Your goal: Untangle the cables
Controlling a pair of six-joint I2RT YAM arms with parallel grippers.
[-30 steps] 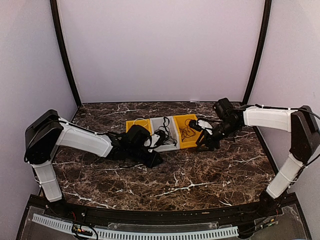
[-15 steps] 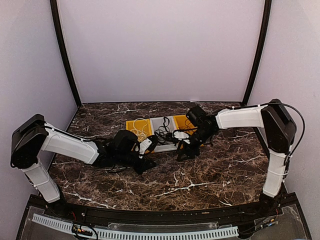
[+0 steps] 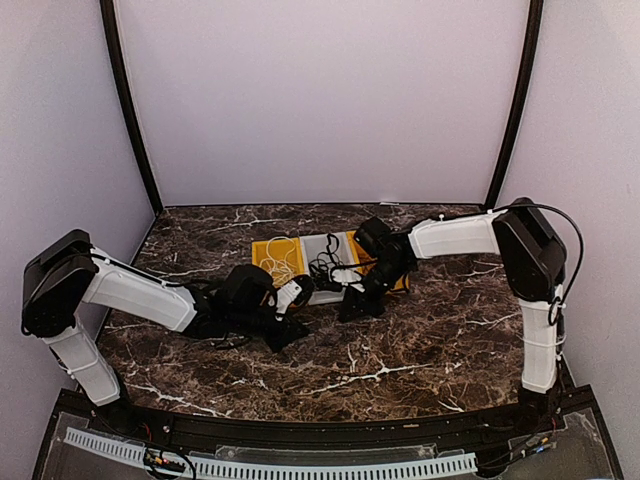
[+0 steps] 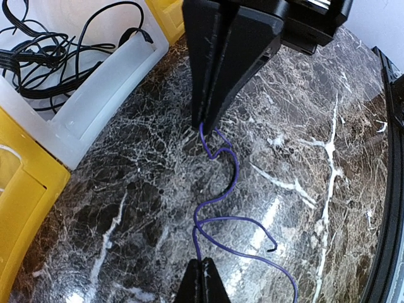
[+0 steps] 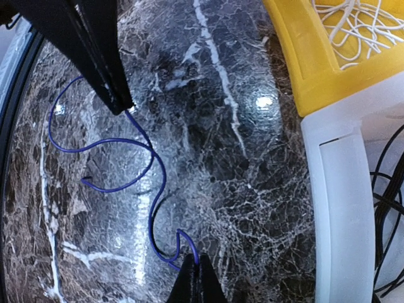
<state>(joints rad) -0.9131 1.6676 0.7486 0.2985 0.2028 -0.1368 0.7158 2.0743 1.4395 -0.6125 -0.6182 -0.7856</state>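
Observation:
A thin purple cable (image 4: 236, 179) lies in loose curves on the marble table between both grippers. My left gripper (image 4: 202, 260) is shut on it partway along. My right gripper (image 5: 197, 259) is shut on one end, where the purple cable (image 5: 165, 177) bends into a small hook. The two grippers face each other a short way apart, in front of the bins; the left gripper (image 3: 288, 335) is nearer than the right gripper (image 3: 350, 308). Tangled black cables (image 4: 31, 57) lie in the white bin (image 4: 95, 95). White cables (image 5: 353, 25) lie in a yellow bin (image 5: 303, 69).
The row of bins (image 3: 300, 245) stands at mid-table just behind the grippers, with a yellow bin (image 3: 398, 283) partly under the right arm. Dark marble table (image 3: 420, 350) stretches to the near and right sides. Purple walls enclose the back and sides.
My right arm has swung left from the right yellow bin down to the table before the bins and has shut on the purple cable. The left arm shifted slightly left and nearer.

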